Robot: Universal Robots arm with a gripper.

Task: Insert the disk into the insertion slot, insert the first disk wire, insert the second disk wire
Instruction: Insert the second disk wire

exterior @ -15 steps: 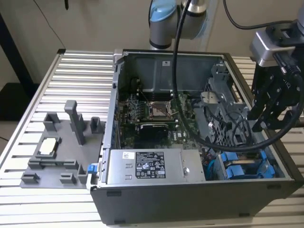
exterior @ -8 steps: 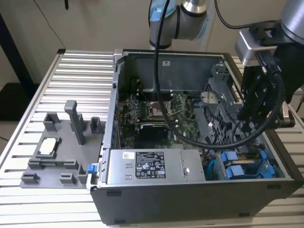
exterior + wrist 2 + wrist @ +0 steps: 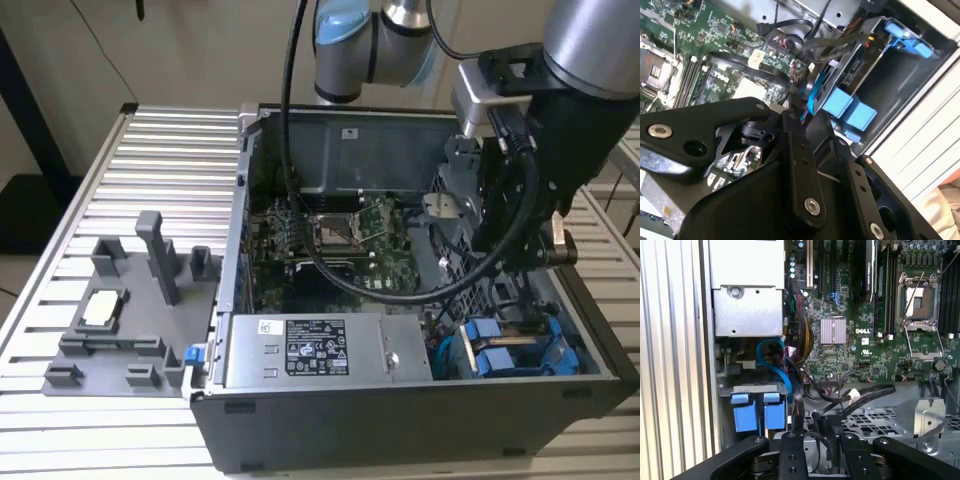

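Observation:
The disk [image 3: 510, 355] sits in the insertion slot at the front corner of the open computer case [image 3: 400, 425], on the exterior view's right; mostly its blue carrier tabs show. Both wrist views see the same blue tabs of the disk [image 3: 847, 110] [image 3: 757, 412]. A blue wire [image 3: 775, 367] loops from the bundle beside the disk, and a black wire with a white plug [image 3: 852, 395] lies loose over the drive cage. My gripper [image 3: 520, 250] hangs above the case, over that cage and behind the disk. Black and blue wires run right at the tip of the gripper [image 3: 807, 117].
A grey power-supply box [image 3: 320, 350] with a white sticker fills the case's front. The green motherboard [image 3: 340, 240] lies behind it, with an arm cable draped across. A grey fixture [image 3: 130, 300] with posts stands on the slatted table [image 3: 60, 430] at the exterior view's left.

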